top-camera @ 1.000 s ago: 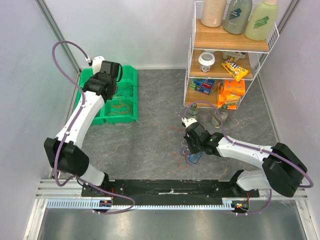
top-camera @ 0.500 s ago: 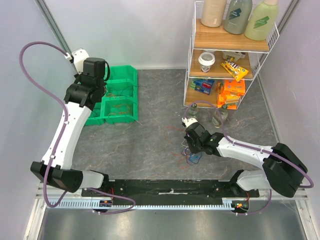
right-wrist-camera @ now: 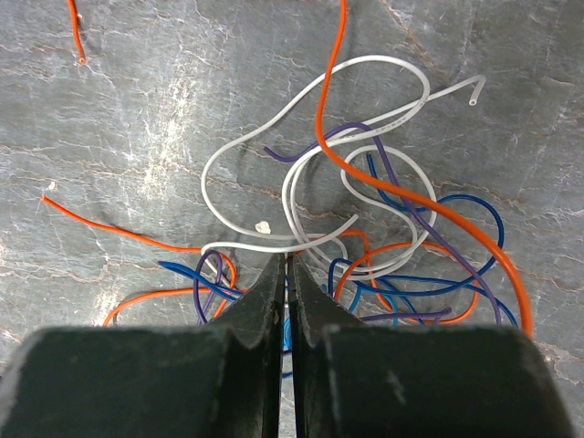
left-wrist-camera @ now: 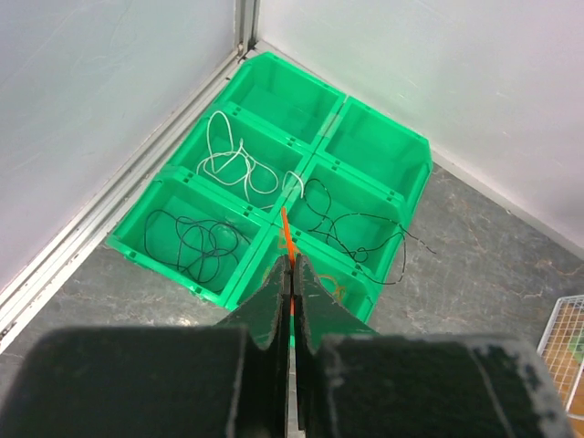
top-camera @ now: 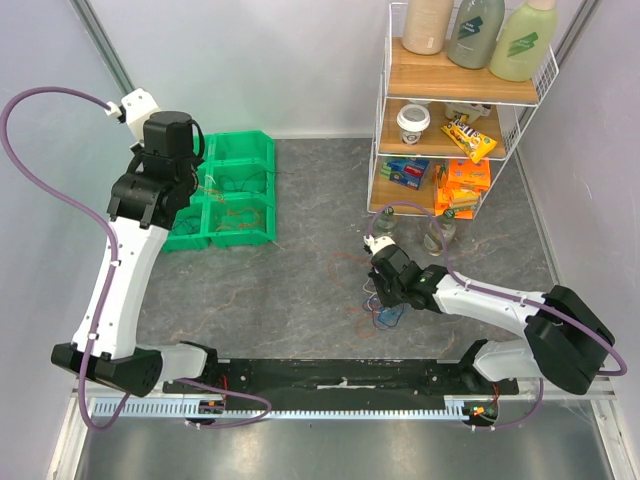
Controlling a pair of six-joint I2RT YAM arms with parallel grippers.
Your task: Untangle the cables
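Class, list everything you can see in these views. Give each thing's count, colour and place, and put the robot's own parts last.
cable tangle: one, white, orange, blue and purple, on the table under the right arm
bin block: one, green, six compartments, far left corner
white cable: one, in a middle-row compartment
black cables: two bundles, in separate compartments
orange cable: one, held above the bins
shelf rack: one, white wire with wooden boards, far right
bottles: three, beige, grey-green and light green, top shelf
cup: one, white, middle shelf
snack packs: several, yellow, blue, orange, lower shelves
left end effector: shut on the orange cable
right end effector: shut, at the tangle
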